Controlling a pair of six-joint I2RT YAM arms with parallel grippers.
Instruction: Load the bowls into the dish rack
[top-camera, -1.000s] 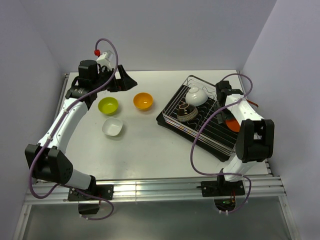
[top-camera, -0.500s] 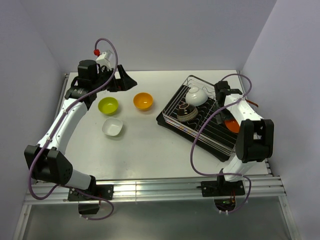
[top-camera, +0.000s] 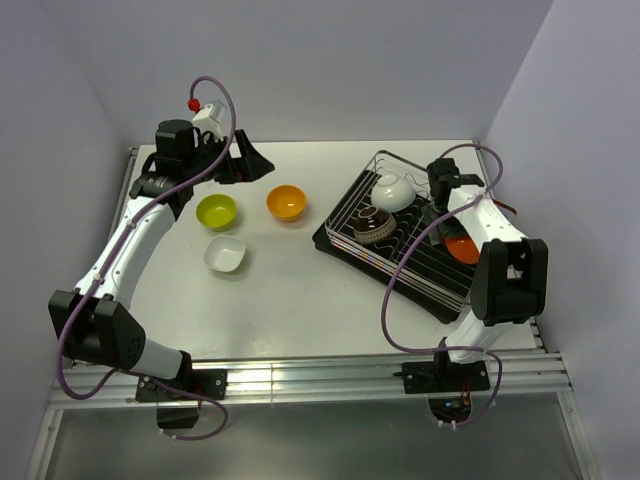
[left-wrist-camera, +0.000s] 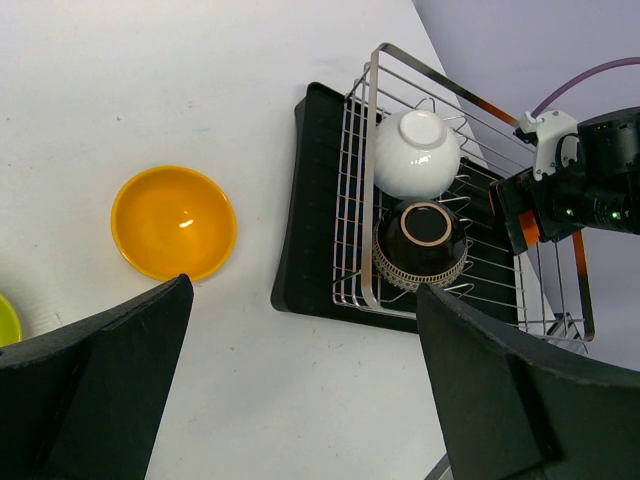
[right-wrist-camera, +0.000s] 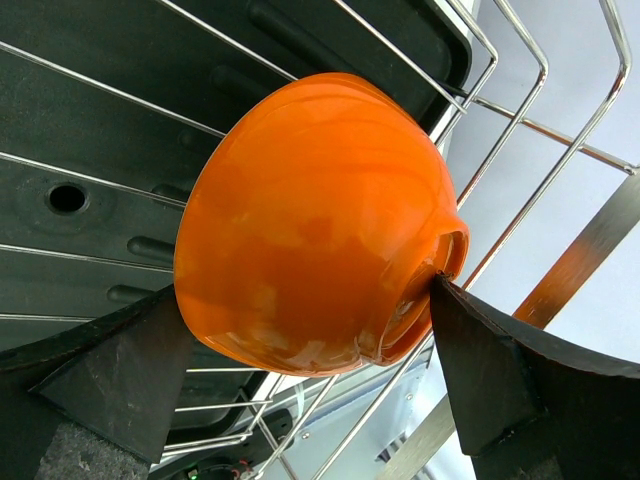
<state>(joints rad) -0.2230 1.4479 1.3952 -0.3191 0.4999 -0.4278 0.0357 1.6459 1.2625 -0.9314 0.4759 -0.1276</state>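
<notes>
At the far left, our left gripper (left-wrist-camera: 303, 300) hangs over the white tabletop (top-camera: 300, 300) with its two black fingers spread wide and nothing between them. Near it, a lime green round bowl (top-camera: 217, 210) sits upright on the table. A small white bowl (top-camera: 225, 254) sits just in front of it, towards the arm bases. To the right of the green one we see a yellow-orange round bowl (left-wrist-camera: 173, 222), also upright and apart from the others.

Next comes the silver wire dish rack (top-camera: 425, 270) on its black tray base, lying at an angle on the right half of the table. At its left end a white bowl (left-wrist-camera: 416, 152) and a dark bowl with a ribbed outside (left-wrist-camera: 422, 240) lean among the dividers just beside each other. Both turn their foot rings up towards the left wrist camera.

Farther right, inside the rack, our right gripper (right-wrist-camera: 310, 290) has its open fingers on either side of a glossy red-orange bowl (right-wrist-camera: 310, 220) tipped on its side. One finger is at the rim side and the other against the foot ring. We cannot tell whether this bowl rests on the wires beneath it.
</notes>
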